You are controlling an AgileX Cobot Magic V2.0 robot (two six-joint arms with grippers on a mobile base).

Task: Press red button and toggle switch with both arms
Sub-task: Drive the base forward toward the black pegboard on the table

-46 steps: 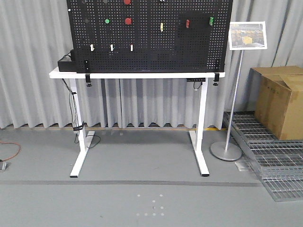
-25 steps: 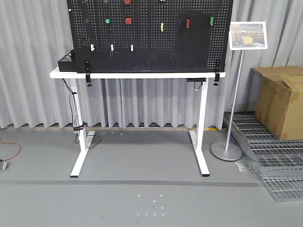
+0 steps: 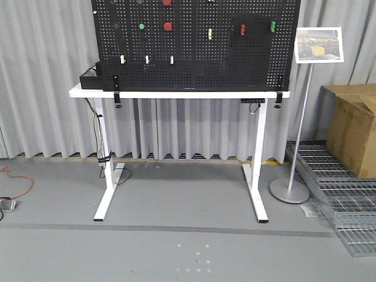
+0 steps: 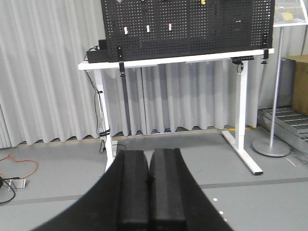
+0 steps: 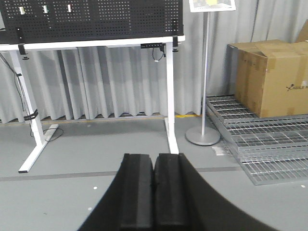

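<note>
A black pegboard (image 3: 235, 64) stands on a white table (image 3: 176, 94), far ahead of me. A red button (image 3: 168, 26) sits on its upper left part, and a second one (image 3: 167, 2) is cut by the top edge. The toggle switch is too small to make out at this distance. My left gripper (image 4: 149, 154) is shut and empty, held low over the floor and pointing at the table (image 4: 173, 61). My right gripper (image 5: 154, 156) is shut and empty too, pointing at the table's right leg (image 5: 170, 96). Neither gripper shows in the front view.
The board also carries a green button (image 3: 141, 26), a yellow clip (image 3: 210, 33), red- and green-tipped tabs (image 3: 242, 29) and three white tabs (image 3: 147, 59). A sign stand (image 3: 291, 189), metal grates (image 3: 343, 202) and a cardboard box (image 3: 358, 129) are to the right. Cables (image 3: 14, 191) lie on the floor at left.
In the front view the table and board have shifted right and slightly down, and look a little larger. Nothing on the board has changed.
</note>
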